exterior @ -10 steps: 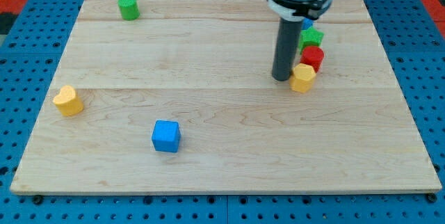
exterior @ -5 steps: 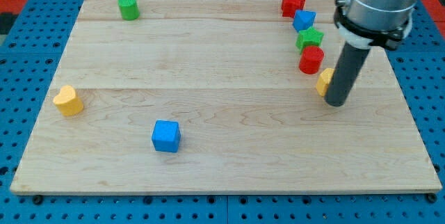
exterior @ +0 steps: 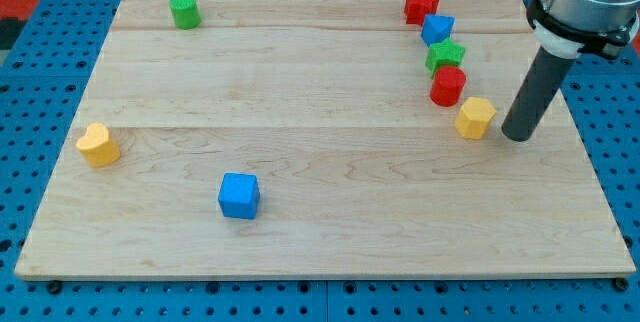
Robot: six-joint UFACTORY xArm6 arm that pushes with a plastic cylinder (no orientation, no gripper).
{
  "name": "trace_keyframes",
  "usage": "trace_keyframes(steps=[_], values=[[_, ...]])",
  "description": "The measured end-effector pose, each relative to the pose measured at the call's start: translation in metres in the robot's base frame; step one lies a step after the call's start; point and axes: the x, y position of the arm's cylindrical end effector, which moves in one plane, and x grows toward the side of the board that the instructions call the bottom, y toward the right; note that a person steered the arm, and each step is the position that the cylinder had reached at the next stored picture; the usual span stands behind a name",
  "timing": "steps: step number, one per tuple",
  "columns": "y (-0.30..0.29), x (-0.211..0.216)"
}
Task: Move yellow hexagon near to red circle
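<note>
Because the yellow hexagon [exterior: 476, 118] already sits just beside the red circle [exterior: 448, 86], a little nearer and to its right with a thin gap between them, your main risk now is spoiling what looks like a finished placement. You have my tip [exterior: 517, 137] on the surface [exterior: 300, 162] just right of the hexagon, apart from it. Any drift leftward would catch the hexagon's right face and shove it into the circle, and the circle would then knock the green star [exterior: 446, 56], the small blue block [exterior: 437, 29] and the red star [exterior: 421, 5] stacked in a line behind it. A glancing contact could instead spin the hexagon off toward the near side, away from the circle. You should judge a withdrawal to the right as safest.

You see the rod standing nearly upright, leaning slightly right toward its wide grey collar at the far right edge. You have no hand here, only the rod, so nothing is held
</note>
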Motion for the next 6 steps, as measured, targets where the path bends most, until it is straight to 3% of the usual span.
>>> trace_keyframes(steps=[4,5,6], values=[[-0.038,-0.012],[-0.016,0.001],[-0.036,0.038]])
